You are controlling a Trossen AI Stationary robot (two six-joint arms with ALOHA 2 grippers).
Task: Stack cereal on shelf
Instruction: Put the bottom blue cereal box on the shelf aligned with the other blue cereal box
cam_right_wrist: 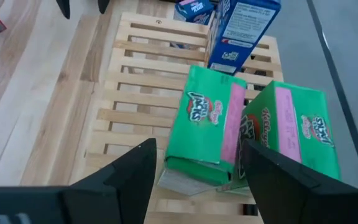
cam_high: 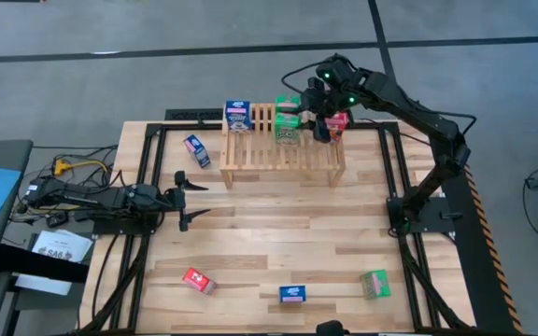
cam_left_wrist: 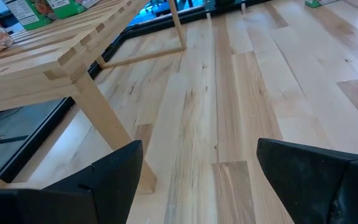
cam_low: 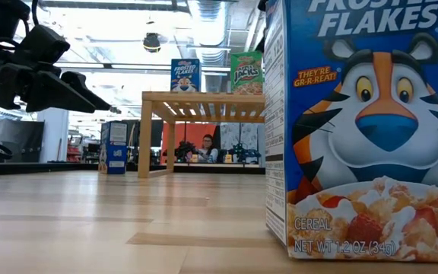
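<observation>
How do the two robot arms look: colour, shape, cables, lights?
Both arms are black, built of slim jointed segments. The right arm has small green lights near its wrist and black cables looping beside it. The left arm shows black cables and an orange one at its base. Each ends in two dark, flat, tapering fingers.

The high view looks straight down on the whole worktop (cam_high: 278,252), with the rack (cam_high: 283,149) near its far edge. The low view sits at worktop height by the near edge, facing level toward that rack (cam_low: 204,103), so close to a blue cereal box (cam_low: 363,129) that it fills the picture's right side. The left wrist view looks low across the planks at the rack's leg (cam_left_wrist: 104,118). The right wrist view looks down from close above onto the rack's slats (cam_right_wrist: 142,93), where two green boxes (cam_right_wrist: 207,124) and a blue box (cam_right_wrist: 241,31) stand.
</observation>
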